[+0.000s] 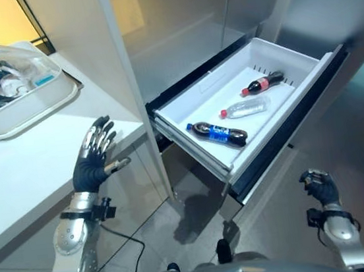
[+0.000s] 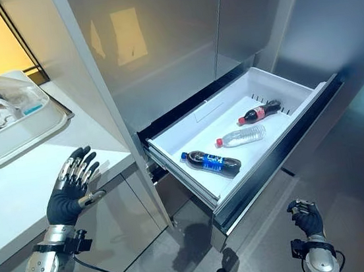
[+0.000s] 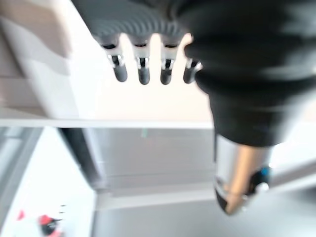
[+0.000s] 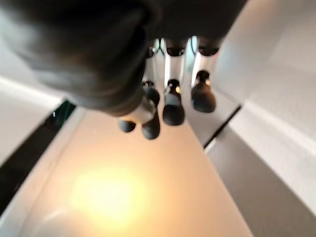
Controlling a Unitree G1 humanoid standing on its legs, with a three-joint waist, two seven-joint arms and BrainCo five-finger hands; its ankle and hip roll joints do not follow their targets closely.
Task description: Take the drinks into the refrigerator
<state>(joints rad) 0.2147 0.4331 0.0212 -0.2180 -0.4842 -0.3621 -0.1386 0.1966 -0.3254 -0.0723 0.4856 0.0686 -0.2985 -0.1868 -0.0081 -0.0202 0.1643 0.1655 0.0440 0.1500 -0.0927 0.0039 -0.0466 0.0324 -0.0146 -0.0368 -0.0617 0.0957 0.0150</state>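
1. The refrigerator (image 1: 176,37) stands with steel-grey doors above and its lower drawer (image 1: 193,91) pulled out; every place below is given from this drawer.
2. The white counter (image 1: 21,175) lies to the drawer's left, its corner close to the drawer's near left end.
3. A white tray (image 1: 30,115) of loose packets sits on the counter, well to the left of the drawer and toward the back.
4. The left hand (image 1: 93,161) is raised over the counter's edge, left of the drawer, palm turned away, fingers straight and spread apart, holding nothing.
5. The right hand (image 1: 320,187) hangs low, below and right of the drawer's front panel, over the floor; its fingers are curled inward and clasp nothing.
6. A dark cola bottle with a blue label (image 1: 218,133) lies on its side in the drawer, nearest the front left, its blue cap pointing left.
7. A clear water bottle with a red cap (image 1: 246,107) lies on its side mid-drawer, just behind the blue-labelled one and apart from it.
8. A small cola bottle with a red label (image 1: 263,84) lies furthest back, near the drawer's right wall, red cap to the left.
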